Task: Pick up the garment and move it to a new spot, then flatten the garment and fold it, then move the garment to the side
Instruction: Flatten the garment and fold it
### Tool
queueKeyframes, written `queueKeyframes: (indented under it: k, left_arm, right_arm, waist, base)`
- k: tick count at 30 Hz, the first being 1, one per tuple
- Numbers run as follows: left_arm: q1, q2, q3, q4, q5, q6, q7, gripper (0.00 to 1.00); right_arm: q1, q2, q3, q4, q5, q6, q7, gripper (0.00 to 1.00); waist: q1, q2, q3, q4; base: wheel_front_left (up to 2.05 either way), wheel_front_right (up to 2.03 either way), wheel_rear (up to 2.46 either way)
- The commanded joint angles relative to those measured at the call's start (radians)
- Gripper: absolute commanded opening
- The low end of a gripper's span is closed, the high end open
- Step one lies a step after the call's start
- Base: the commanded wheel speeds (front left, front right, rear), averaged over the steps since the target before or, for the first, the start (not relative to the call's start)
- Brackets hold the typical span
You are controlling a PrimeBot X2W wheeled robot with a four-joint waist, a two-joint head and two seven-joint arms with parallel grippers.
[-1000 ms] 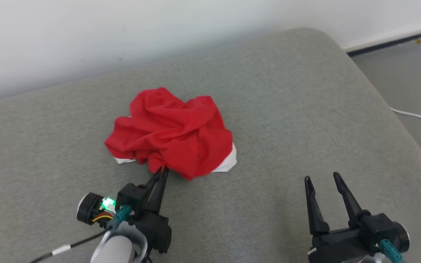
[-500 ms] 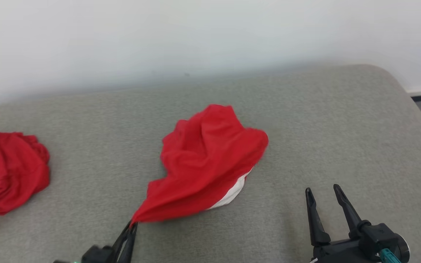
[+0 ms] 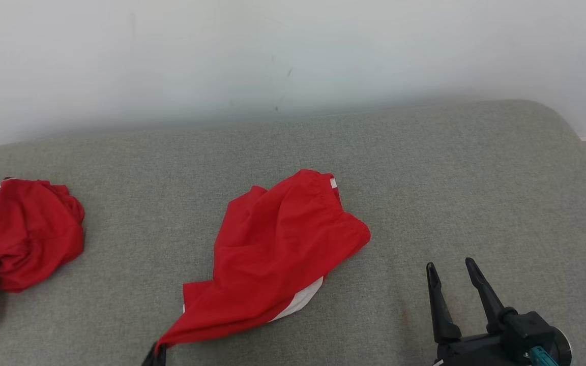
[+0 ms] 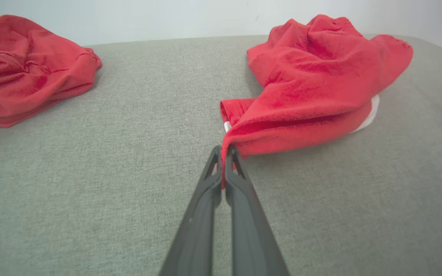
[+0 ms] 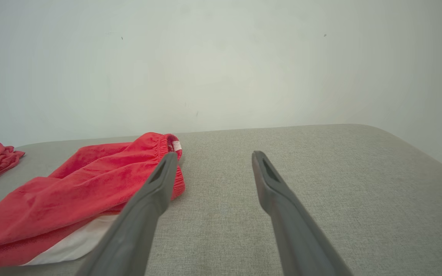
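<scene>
Step one, relocation. My left gripper (image 4: 224, 150) is clamped on a corner of the garment (image 3: 277, 249), which lies just ahead of it. My right gripper (image 3: 450, 263) is spread and empty. Next I would release the corner, then flatten with both grippers.

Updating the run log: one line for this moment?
phase: move garment | left gripper: shut on garment corner | right gripper: open, empty | other red garment: far left
</scene>
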Motion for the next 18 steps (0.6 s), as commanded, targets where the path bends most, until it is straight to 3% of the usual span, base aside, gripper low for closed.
queueKeyframes:
  k: [1,18]
  left_arm:
    - [-0.016,-0.012,0.017,-0.020,-0.017,0.010,-0.018,1.00]
    - [0.022,0.002,0.196,-0.216,0.011,0.101,-0.060,1.00]
  right_arm:
    - [0.002,0.003,-0.003,0.000,-0.006,-0.002,-0.001,1.00]
    - [0.017,0.002,-0.013,0.014,-0.002,-0.002,-0.001,1.00]
  waist:
    - [0.0001,0.0000,-0.003,0.001]
    - [0.0001,0.0000,-0.030,0.005]
  base:
    - [0.00,0.00,0.00]
    - [0.00,0.00,0.00]
